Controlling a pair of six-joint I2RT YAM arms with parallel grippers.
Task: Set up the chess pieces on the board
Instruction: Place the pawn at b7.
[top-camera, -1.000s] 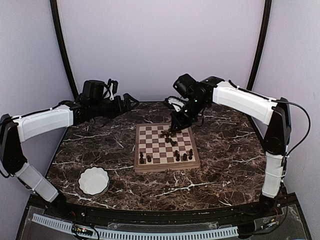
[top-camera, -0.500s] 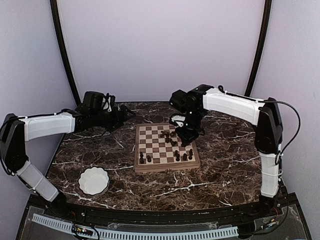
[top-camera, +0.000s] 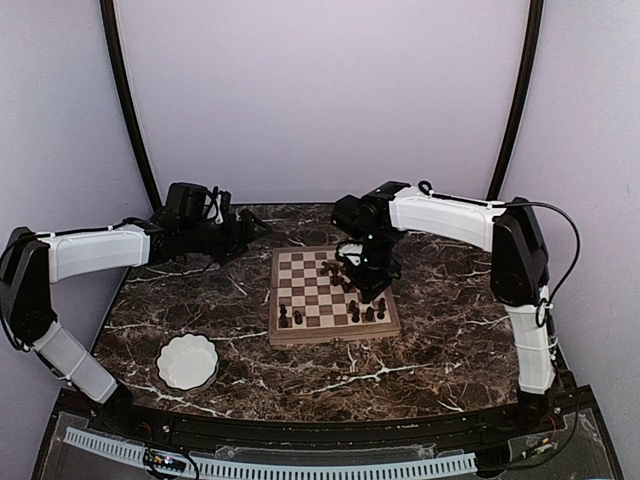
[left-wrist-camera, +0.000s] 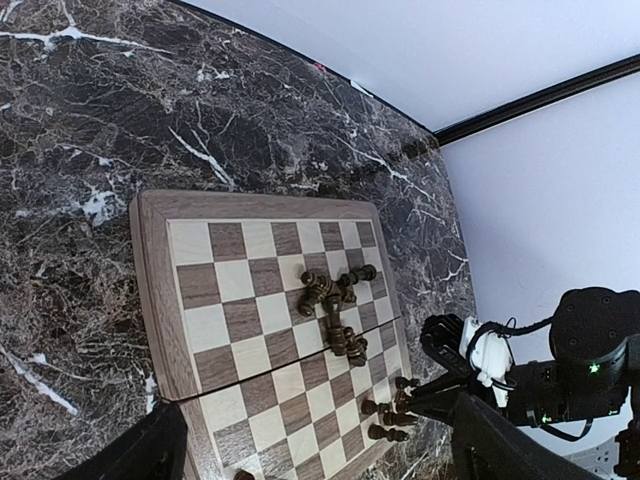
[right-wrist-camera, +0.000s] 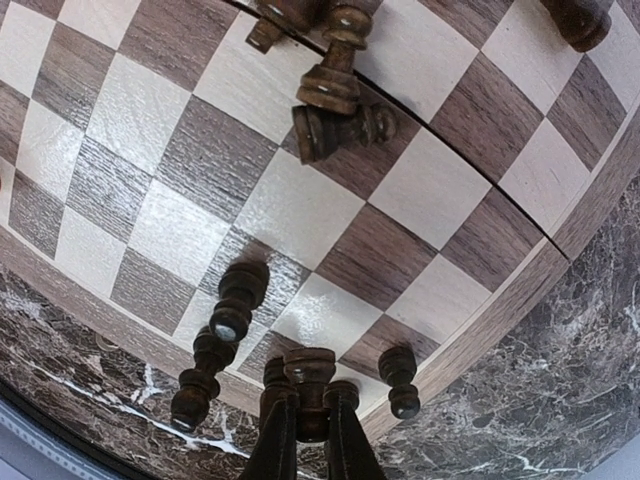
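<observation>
The right claw (top-camera: 372, 287) has swung from the toppled pile (top-camera: 333, 270) at the far middle of the board (top-camera: 330, 336) to its near right corner. It is pinched on one dark piece (right-wrist-camera: 309, 372) among standing pieces (right-wrist-camera: 222, 312), probably ready to place it. The left claw (top-camera: 256, 228) waits spread wide, off the far-left edge.

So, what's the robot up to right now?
Right gripper shut on a chess piece, low over the board's near right edge. Left gripper open, off to the left. Toppled pieces heaped mid-board, not in the way.
</observation>
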